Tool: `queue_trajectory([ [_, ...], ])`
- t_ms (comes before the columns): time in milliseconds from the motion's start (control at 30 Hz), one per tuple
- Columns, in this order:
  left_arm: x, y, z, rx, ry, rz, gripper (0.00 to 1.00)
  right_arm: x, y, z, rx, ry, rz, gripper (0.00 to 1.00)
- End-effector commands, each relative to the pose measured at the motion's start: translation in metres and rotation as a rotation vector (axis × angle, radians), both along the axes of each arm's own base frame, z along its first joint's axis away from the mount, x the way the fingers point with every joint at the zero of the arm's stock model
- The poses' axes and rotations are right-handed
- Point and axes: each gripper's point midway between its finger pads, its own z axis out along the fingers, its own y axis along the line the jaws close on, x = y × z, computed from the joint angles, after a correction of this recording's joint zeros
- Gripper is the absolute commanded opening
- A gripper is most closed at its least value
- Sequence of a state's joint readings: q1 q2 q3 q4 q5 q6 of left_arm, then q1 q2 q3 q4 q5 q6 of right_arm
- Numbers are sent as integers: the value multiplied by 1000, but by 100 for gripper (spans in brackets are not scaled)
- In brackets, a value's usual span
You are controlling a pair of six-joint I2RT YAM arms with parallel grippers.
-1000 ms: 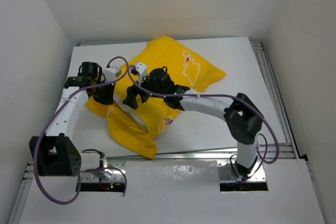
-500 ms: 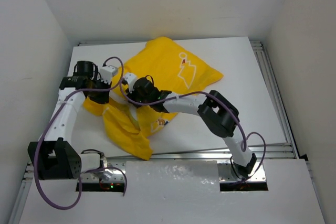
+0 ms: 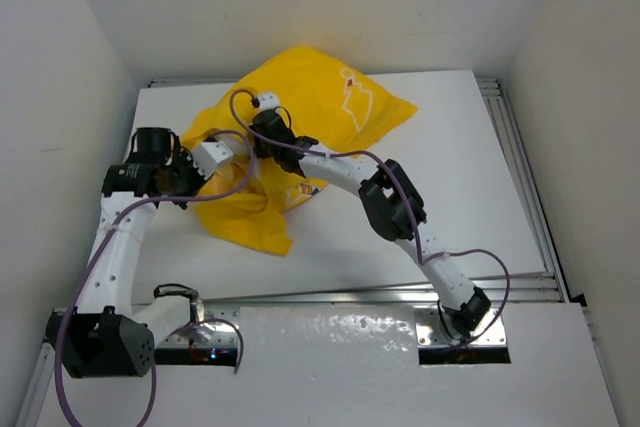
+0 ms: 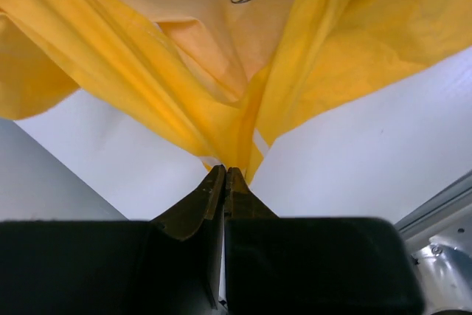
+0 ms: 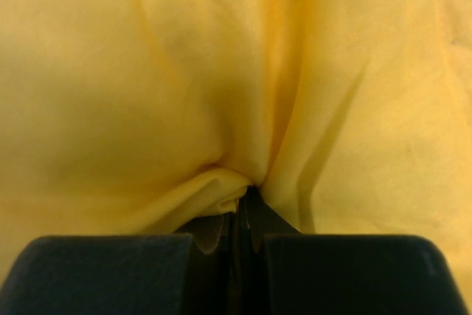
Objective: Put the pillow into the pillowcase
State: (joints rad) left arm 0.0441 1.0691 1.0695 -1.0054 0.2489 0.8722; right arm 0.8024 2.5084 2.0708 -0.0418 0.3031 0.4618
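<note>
The yellow pillowcase (image 3: 310, 87) hangs bunched over the back left of the table, its printed side facing up. My left gripper (image 3: 198, 187) is shut on a gathered edge of the pillowcase (image 4: 184, 49), with the fabric fanning out from its tips (image 4: 225, 172). My right gripper (image 3: 258, 150) reaches far left and is shut on a fold of the pillowcase (image 5: 147, 71) at its tips (image 5: 243, 198). Yellow cloth fills the right wrist view. No white pillow shows in any view.
The white table (image 3: 450, 167) sits inside a white-walled enclosure. Metal rails run along its right edge (image 3: 515, 167) and its front edge (image 3: 380, 295). The right arm's elbow (image 3: 390, 207) stands over the middle of the table. Purple cables loop from both arms.
My right gripper has shut on the pillowcase. My left arm has drawn the cloth up and toward the back left, bunching it, and the right arm now stretches further across the table.
</note>
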Motion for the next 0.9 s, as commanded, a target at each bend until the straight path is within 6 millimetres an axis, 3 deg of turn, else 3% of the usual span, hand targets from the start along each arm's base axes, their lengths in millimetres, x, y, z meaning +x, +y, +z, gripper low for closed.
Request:
queue_trajectory([
  [0, -52, -16, -4, -40, 170, -129, 0, 68, -57, 49, 61, -174, -298, 0],
  [33, -46, -20, 1, -59, 142, -130, 0, 63, -50, 43, 75, -149, -262, 0],
  [133, -3, -43, 42, -211, -22, -89, 0, 36, -34, 13, 60, -86, -158, 0],
  [167, 10, -47, 47, -254, -28, -74, 0, 21, -22, 7, 56, -73, -105, 0],
  [200, 20, -54, 57, -302, -51, -65, 0, 6, -24, -17, 22, -47, -59, 0],
  [233, 44, -57, 82, -356, -132, -12, 0, -7, -20, -24, 11, -36, -22, 0],
  [267, 60, -58, 87, -386, -147, 19, 0, -32, -14, -34, -4, -10, 42, 0],
  [300, 73, -59, 99, -415, -179, 49, 0, -40, -7, -29, 2, -29, 96, 0],
  [333, 93, -61, 133, -476, -259, 87, 0, -51, -2, -29, 7, -26, 149, 0],
  [367, 110, -61, 135, -501, -255, 118, 0, -73, 9, -27, 29, -1, 254, 0],
  [433, 133, -63, 168, -569, -324, 164, 0, -90, 17, -20, 46, 9, 360, 12],
  [500, 150, -57, 163, -563, -324, 209, 0, -114, 22, -3, 76, 24, 500, 29],
  [533, 154, -54, 155, -545, -317, 222, 0, -120, 21, 6, 86, 18, 538, 52],
  [567, 157, -48, 144, -514, -309, 249, 0, -128, 12, 5, 85, 34, 569, 60],
  [600, 156, -44, 133, -489, -295, 257, 0, -139, 12, 38, 135, -1, 638, 65],
  [633, 150, -42, 113, -456, -264, 252, 0, -137, 2, 49, 155, -10, 642, 74],
  [667, 145, -41, 105, -445, -250, 245, 0, -144, -11, 48, 168, 9, 651, 77],
  [700, 142, -41, 98, -433, -241, 242, 0, -156, -12, 84, 248, -26, 728, 78],
  [733, 135, -40, 86, -424, -230, 243, 0, -155, -23, 94, 282, -28, 753, 80],
  [800, 132, -36, 78, -409, -236, 263, 0, -177, -30, 113, 339, -34, 855, 82],
  [867, 131, -38, 73, -424, -235, 264, 0, -203, -31, 113, 354, 0, 992, 83],
])
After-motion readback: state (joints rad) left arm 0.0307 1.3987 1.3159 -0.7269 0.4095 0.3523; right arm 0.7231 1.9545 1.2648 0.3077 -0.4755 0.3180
